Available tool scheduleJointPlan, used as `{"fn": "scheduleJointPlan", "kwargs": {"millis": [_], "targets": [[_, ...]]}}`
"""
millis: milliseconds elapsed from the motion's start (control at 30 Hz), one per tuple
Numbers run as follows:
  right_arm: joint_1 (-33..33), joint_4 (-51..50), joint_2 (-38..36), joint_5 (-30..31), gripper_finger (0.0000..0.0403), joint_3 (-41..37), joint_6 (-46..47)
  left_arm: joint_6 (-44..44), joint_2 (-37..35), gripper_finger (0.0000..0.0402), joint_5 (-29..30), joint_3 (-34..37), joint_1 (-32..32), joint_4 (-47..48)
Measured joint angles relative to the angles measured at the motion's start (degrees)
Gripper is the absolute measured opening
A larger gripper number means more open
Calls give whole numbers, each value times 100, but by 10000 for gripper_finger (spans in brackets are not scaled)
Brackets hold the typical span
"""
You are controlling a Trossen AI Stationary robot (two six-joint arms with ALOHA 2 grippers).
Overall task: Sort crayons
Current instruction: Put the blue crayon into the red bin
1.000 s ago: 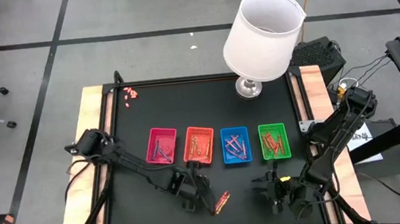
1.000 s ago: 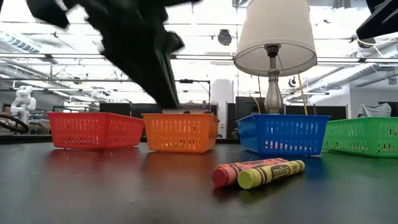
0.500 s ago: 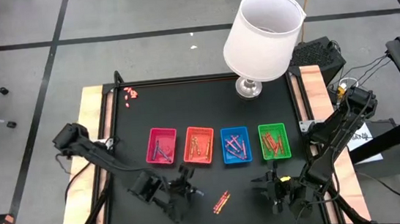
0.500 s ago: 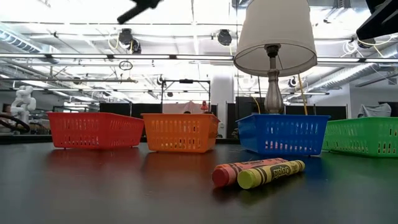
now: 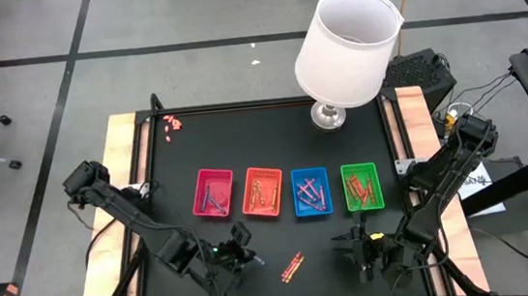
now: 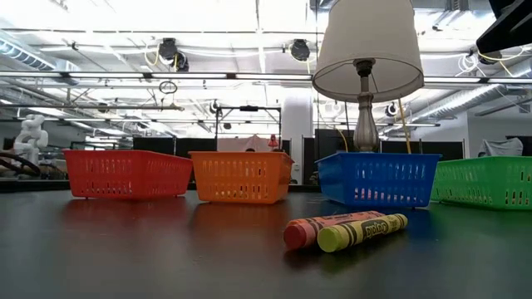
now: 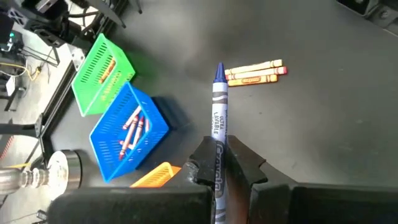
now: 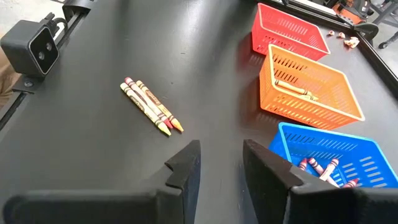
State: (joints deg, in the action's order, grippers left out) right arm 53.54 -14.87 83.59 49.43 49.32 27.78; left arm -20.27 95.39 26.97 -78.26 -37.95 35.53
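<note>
Grey floor (image 5: 188,68) with dark tape lines, seen from above. Black table top (image 5: 264,148) edged in light wood. Table lamp with a white shade (image 5: 348,45) stands at the far edge. Low view: open ceiling with pipes and bright strip lights (image 6: 166,33) (white humanoid figure (image 6: 32,133) far back left).

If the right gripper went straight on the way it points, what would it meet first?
Probably the three loose crayons on the table; the right gripper aims roughly toward them with nothing between, though depth is unclear.
</note>
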Motion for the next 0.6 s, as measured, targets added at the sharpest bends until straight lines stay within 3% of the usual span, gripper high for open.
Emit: {"fn": "scheduleJointPlan", "kwargs": {"millis": [600], "targets": [[0, 1, 0, -2, 105, 0, 299, 53, 0, 12, 3, 0, -7, -4]]}}
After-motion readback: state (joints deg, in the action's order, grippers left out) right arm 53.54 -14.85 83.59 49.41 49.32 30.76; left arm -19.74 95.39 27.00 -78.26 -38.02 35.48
